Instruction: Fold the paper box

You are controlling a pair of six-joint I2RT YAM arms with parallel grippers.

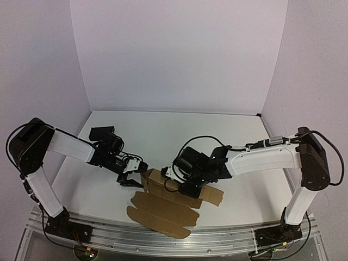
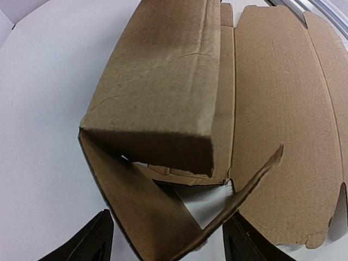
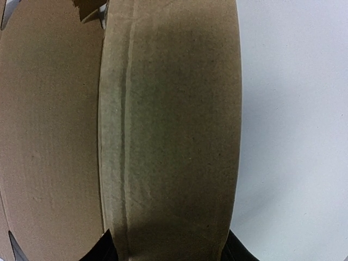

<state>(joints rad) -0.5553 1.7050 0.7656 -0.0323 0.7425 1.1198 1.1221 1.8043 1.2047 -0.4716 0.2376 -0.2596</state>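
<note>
- Clamping the paper box [image 1: 163, 198] by its raised wall, my right gripper [image 1: 187, 187] shows only cropped finger stubs.
- My left gripper [image 1: 130, 178] is spread around the end flaps; I cannot make out any contact.
- Paper box sits at the table's [image 1: 163, 136] near edge.

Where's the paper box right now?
Top external view, centre, near the table front edge: the paper box sits between the left gripper and the right gripper.
</note>
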